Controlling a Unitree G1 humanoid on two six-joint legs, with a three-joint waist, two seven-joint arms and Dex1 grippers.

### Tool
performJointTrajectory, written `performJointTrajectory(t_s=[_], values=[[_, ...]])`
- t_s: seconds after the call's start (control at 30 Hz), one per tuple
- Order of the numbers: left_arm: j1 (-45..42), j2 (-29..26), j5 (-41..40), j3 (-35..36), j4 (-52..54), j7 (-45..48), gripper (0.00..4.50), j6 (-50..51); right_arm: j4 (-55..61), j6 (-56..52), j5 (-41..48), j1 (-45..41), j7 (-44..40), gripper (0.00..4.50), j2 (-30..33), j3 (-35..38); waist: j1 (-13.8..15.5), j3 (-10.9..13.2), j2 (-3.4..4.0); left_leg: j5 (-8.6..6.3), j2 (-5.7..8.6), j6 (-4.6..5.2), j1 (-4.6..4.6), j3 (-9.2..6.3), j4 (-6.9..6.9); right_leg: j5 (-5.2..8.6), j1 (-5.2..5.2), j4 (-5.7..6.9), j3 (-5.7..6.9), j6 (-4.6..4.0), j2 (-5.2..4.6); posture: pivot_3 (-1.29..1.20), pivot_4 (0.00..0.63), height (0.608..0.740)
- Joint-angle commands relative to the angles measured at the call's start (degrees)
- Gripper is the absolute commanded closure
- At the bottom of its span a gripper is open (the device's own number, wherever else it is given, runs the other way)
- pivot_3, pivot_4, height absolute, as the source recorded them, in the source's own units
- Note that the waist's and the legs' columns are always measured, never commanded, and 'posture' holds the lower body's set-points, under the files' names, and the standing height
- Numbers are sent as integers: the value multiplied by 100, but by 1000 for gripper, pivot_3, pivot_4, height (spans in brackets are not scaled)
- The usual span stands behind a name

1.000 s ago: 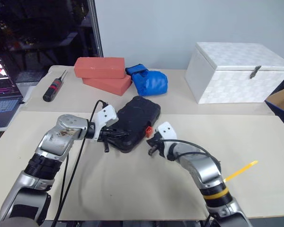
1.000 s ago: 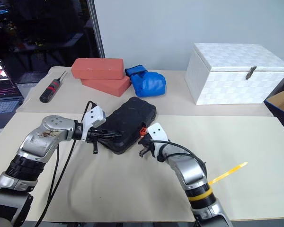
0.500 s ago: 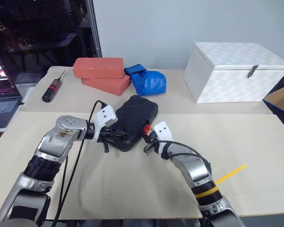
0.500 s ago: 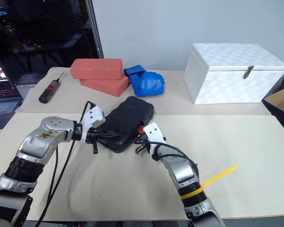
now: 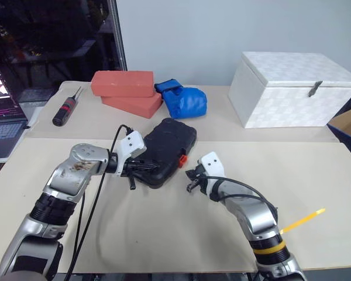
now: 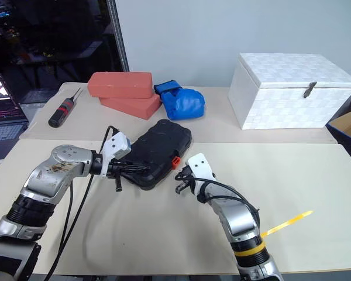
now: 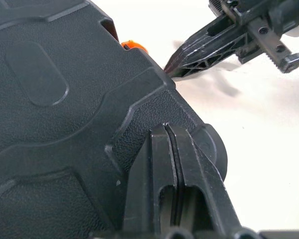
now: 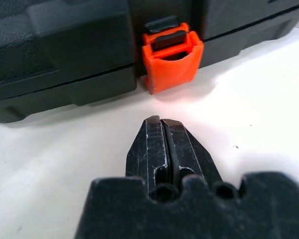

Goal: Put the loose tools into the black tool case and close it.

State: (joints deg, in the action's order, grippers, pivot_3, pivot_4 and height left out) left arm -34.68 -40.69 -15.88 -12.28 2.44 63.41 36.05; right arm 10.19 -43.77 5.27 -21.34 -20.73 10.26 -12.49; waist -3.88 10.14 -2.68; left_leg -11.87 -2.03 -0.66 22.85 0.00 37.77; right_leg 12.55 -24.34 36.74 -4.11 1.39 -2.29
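Right wrist view showed the orange latch (image 8: 170, 55) of the black tool case (image 5: 167, 151) still hanging out from the lid's catch, so the case looked shut but not yet fastened. If the right gripper (image 5: 192, 181) pushed the latch off-centre, I judged it could slide the whole case away instead of snapping it home; the left gripper (image 5: 141, 168), pressing on the case's near corner, might lose its hold if the case pivoted. Both grippers had their fingers pinched together on nothing. The case lay on the table (image 5: 181, 228) in front of the red bricks (image 5: 126, 91) and blue glove (image 5: 182, 99). The latch sat just ahead of the right fingertips (image 8: 162, 144), apart from them.
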Motion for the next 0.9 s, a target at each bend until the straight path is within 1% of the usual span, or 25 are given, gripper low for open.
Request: performJointTrajectory(t_s=[0.03, 0.1, 0.13, 0.17, 0.23, 0.6, 0.9], values=[[148, -3, 157, -242, -181, 28, 4443, 100, -394, 402, -42, -357, 88, 4500, -210, -2, 0, 0, 0, 0, 0, 0, 0, 0, 0, 1, 0, 0, 0, -2, 0, 0, 150, 740], [145, -1, 156, -243, -165, 30, 4443, 110, -635, 570, -65, -474, 116, 4500, -326, -20, 1, 0, 0, 0, 0, 0, 1, 0, 0, 0, 0, -1, 0, 1, 0, 0, 150, 740], [150, -3, 153, -239, -151, 30, 4443, 114, -704, 656, -79, -526, 144, 4500, -387, -18, 0, 0, 0, 0, -1, 0, 2, 0, -1, -10, 0, -2, 2, 19, 0, 0, 150, 740], [156, -5, 150, -235, -137, 29, 4443, 120, -731, 748, -69, -565, 180, 4500, -457, 20, 1, 0, 0, 0, 0, 0, 5, 0, -1, -16, -1, -3, 1, 33, 0, 0, 150, 740], [179, -14, 136, -223, -87, 23, 4443, 147, -688, 844, -11, -590, 221, 4500, -561, 119, -18, 0, 0, 0, 0, 0, 5, 1, -2, -16, 0, -6, 0, 35, 0, 0, 150, 740], [303, -8, 108, -223, 43, -18, 4443, 203, -386, 1241, -67, -269, 548, 4500, -650, 288, -17, 1, 1, 0, -1, 0, 11, -1, -4, -18, -7, -9, 1, 32, 0, 0, 150, 740], [278, 33, 129, -266, -41, 9, 4443, 157, -91, 1103, -66, -292, 492, 4500, -599, 236, -23, 1, 1, 0, -2, 0, 8, -1, -7, -18, -8, -9, 1, 31, 0, 0, 150, 740]])
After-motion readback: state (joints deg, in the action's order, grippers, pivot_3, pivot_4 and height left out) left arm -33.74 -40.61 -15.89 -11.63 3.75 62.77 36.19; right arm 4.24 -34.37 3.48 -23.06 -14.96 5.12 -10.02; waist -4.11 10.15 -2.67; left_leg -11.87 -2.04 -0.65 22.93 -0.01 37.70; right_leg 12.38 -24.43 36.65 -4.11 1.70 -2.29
